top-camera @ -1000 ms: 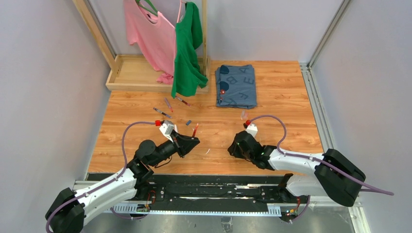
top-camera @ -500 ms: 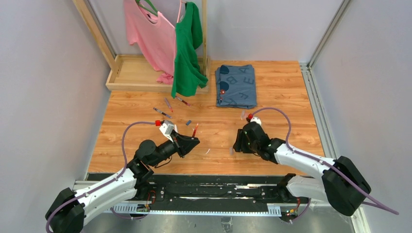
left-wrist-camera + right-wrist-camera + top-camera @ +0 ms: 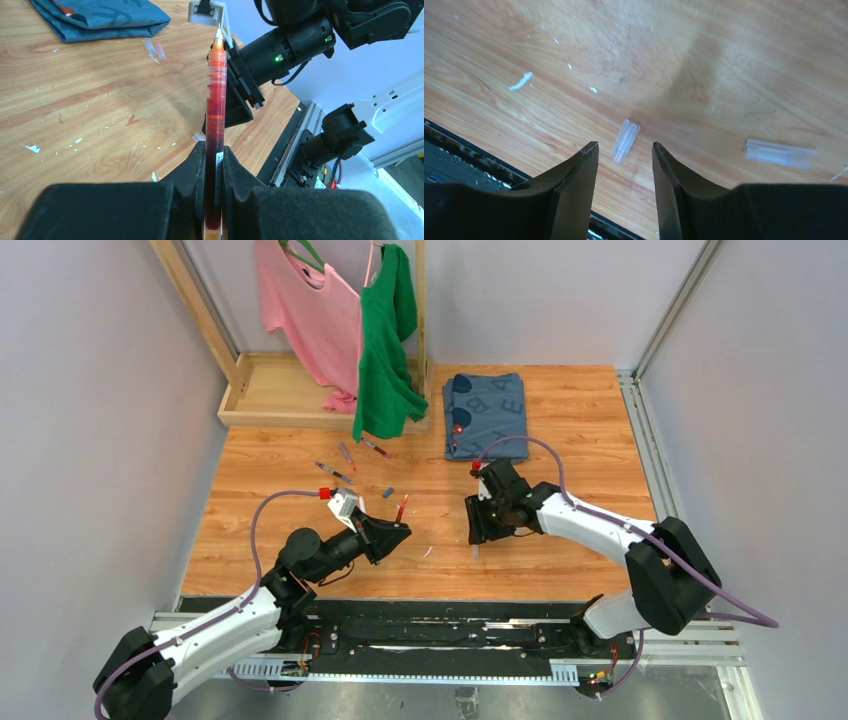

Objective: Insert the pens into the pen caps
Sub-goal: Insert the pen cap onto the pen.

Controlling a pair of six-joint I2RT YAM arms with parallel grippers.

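Two tools are in view; clock directions follow the top view, 12 = far edge.

Left tool (image 3: 214, 161) is clamped tight on a red pen (image 3: 216, 100). It grips the lower barrel, and the white tip points away from the fingers, clear of everything. The pair sits at 7 o'clock of counter (image 3: 590, 430) centre.

Right tool (image 3: 624, 150) is wide, jaws well apart, aimed down at the counter at about 5 o'clock of centre. In its wrist view a clear cap (image 3: 624, 141) lies flat between the fingertips, touching neither. Can't tell the height above it. A second clear cap (image 3: 780, 152) lies off to the right in that view, well apart. A white sliver (image 3: 520, 81) lies up-left of the first cap.

Loose at 11 o'clock of the left tool: dark pen (image 3: 335, 472), purple pen (image 3: 346, 454) and dark red pen (image 3: 375, 447), near each other. A blue cap (image 3: 388, 492) lies between them and the left tool.

Folded blue cloth (image 3: 487, 415) is at 12 o'clock of the right tool. The left wrist view shows small caps (image 3: 150, 48) just beside its corner.
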